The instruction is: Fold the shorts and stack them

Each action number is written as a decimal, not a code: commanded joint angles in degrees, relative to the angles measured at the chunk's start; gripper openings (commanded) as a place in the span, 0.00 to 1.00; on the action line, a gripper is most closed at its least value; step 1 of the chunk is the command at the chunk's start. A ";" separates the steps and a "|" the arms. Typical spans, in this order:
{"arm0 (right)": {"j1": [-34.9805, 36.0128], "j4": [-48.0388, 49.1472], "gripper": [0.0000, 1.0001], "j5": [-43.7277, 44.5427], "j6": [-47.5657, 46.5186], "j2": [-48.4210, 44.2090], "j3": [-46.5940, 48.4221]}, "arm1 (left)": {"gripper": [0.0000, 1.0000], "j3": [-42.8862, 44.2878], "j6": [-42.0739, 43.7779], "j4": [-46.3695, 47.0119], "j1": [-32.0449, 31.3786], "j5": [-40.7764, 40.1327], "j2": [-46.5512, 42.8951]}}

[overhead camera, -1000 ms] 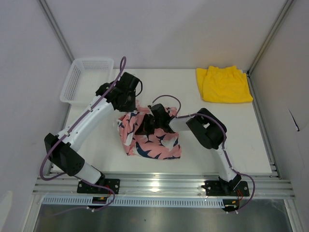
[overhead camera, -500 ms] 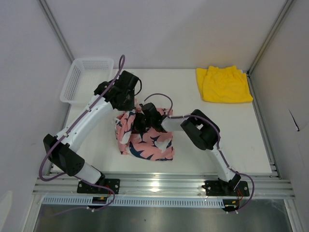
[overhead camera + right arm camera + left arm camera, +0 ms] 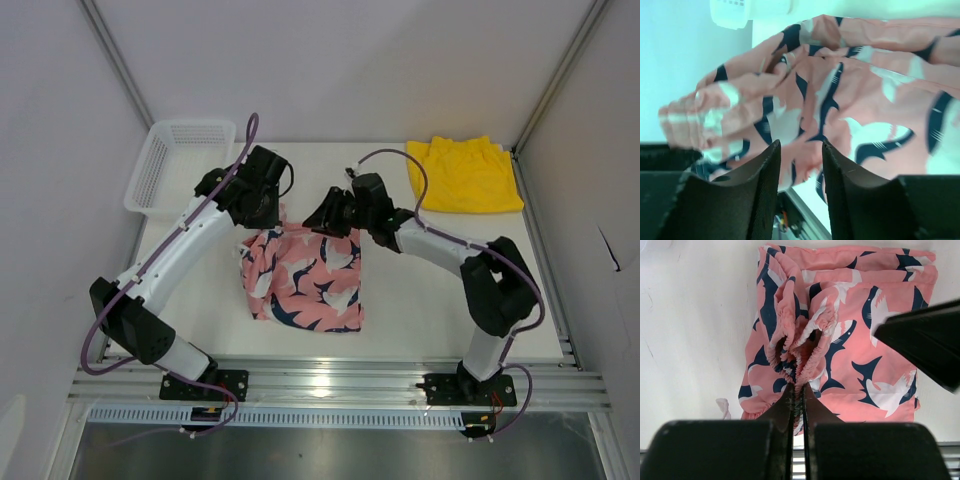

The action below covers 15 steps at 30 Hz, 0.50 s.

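Observation:
The pink shorts [image 3: 305,282] with a navy-and-white print lie folded in the middle of the table. My left gripper [image 3: 270,220] is at their far left corner, shut on the gathered waistband [image 3: 799,371]. In the left wrist view its fingertips [image 3: 790,392] pinch the elastic. My right gripper [image 3: 323,216] hovers over the far edge of the pink shorts [image 3: 840,90]. It is open, and its fingers [image 3: 767,165] stand apart with nothing between them. The yellow shorts [image 3: 463,175] lie folded at the far right corner.
A white mesh basket [image 3: 180,165] stands at the far left corner of the table. The metal rail [image 3: 330,385] with both arm bases runs along the near edge. Slanted frame bars rise at the left and right sides.
The right gripper has opened and let go of the pink cloth. The right arm has drawn back from the shorts' middle to their far edge. The left gripper keeps its hold.

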 commanded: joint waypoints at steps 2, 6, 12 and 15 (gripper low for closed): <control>-1.90 -13.48 0.44 6.60 -9.96 -7.86 -4.29 | 0.00 1.68 -0.88 1.43 -0.49 -0.12 -1.18; -4.01 -19.63 0.47 9.08 -15.41 -12.70 -8.59 | 0.00 1.59 -1.58 1.34 -1.01 -0.65 -0.83; -5.94 -20.79 0.47 10.66 -18.67 -14.56 -14.39 | 0.00 1.85 -2.81 1.43 -2.77 -1.70 0.31; -5.94 -20.35 0.46 11.63 -19.37 -13.07 -15.36 | 0.00 1.85 -3.43 1.43 -3.04 -1.96 0.67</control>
